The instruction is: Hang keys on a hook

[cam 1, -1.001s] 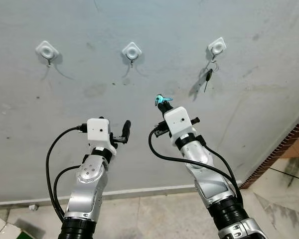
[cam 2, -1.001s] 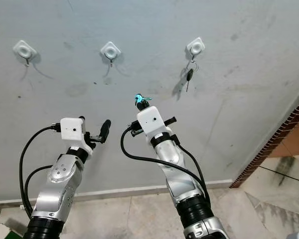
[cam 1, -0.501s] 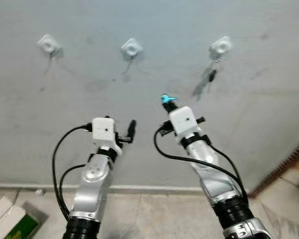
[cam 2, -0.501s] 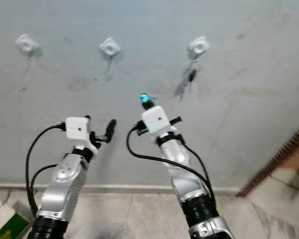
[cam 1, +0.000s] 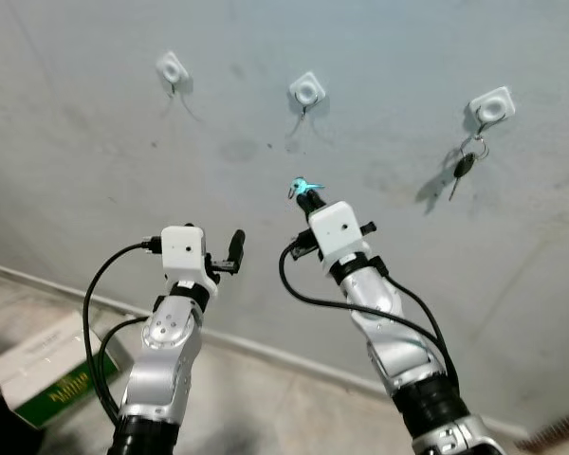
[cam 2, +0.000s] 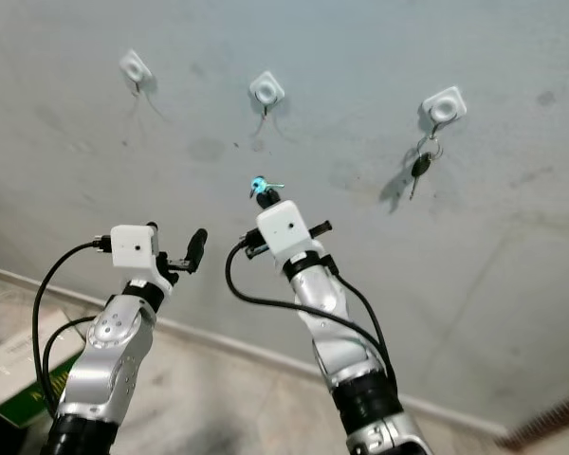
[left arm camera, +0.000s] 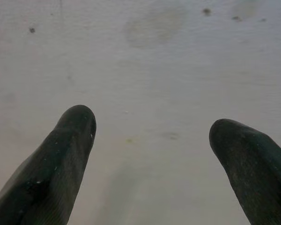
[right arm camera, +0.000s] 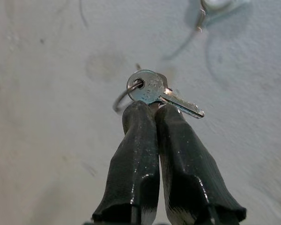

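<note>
Grey plaster wall (cam 1: 95, 171) fills the background, a cardboard box (cam 1: 52, 370) on the floor below. Right gripper (right arm camera: 154, 108) pinches the keys (right arm camera: 152, 89) fingers together, raised below the middle hook (cam 1: 306, 92); left gripper (left arm camera: 150, 136) hangs spread, holding nothing. Farther right, another key (cam 1: 463, 169) hangs from the right hook (cam 1: 491, 107)

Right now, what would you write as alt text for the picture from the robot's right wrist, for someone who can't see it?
Two black fingers pressed together pinch a silver key on a metal ring, held up toward a grey wall. A white hook sits on the wall just beyond the key.
</note>
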You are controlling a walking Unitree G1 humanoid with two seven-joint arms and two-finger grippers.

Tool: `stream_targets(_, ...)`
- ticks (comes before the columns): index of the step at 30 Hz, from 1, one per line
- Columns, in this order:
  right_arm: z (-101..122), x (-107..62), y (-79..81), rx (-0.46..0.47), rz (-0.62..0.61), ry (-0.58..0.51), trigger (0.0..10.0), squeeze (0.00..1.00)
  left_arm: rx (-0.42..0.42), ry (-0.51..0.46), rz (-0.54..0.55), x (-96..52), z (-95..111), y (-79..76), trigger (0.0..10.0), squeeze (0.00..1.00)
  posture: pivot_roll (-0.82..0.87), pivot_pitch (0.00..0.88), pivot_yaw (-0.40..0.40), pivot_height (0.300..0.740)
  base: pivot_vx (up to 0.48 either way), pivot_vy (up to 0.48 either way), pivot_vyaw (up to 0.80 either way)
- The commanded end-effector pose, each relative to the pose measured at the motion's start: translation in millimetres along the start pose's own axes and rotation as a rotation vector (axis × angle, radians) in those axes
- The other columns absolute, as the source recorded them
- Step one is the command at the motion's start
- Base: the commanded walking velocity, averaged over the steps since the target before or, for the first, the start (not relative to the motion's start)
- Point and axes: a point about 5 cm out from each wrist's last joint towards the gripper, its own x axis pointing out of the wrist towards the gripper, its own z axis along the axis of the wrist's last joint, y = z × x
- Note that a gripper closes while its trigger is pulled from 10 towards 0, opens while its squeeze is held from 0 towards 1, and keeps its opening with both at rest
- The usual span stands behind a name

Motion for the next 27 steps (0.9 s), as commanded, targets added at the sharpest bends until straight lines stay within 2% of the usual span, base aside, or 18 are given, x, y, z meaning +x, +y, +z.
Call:
stream_targets(1, 8, 3.9, 2.3, 0.014, 0.003, -0.027, 10.0, 0.00, 0.013, -0.003, 0.016, 0.1, 2, 6.8, 10.0, 0.00, 0.01, 0.017, 0.011, 0.740, 0.000, 0.000, 0.00)
stream_targets(12, 16, 11.4, 1.5, 0.010, -0.004, -0.056, 10.0, 0.00, 0.024, -0.009, -0.007, 0.4, 4, 4.0, 10.0, 0.00, 0.01, 0.019, 0.014, 0.740, 0.000, 0.000, 0.00)
stream_targets(21, 32, 23.2, -7.0, 0.011, -0.028, -0.105, 10.0, 0.00, 0.016, -0.015, -0.028, 0.7, 4, 0.9, 10.0, 0.00, 0.01, 0.020, 0.014, 0.740, 0.000, 0.000, 0.00)
stream_targets(23, 37, 25.6, -11.7, 0.011, -0.039, -0.122, 10.0, 0.00, 0.024, -0.042, -0.077, 1.4, 10, -3.4, 10.0, 0.00, 0.01, 0.022, 0.012, 0.740, 0.000, 0.000, 0.00)
stream_targets(27, 41, 26.8, -14.7, 0.013, -0.054, -0.138, 10.0, 0.00, 0.034, -0.059, -0.090, 2.9, 14, -4.3, 10.0, 0.00, 0.01, 0.022, 0.012, 0.740, 0.000, 0.000, 0.00)
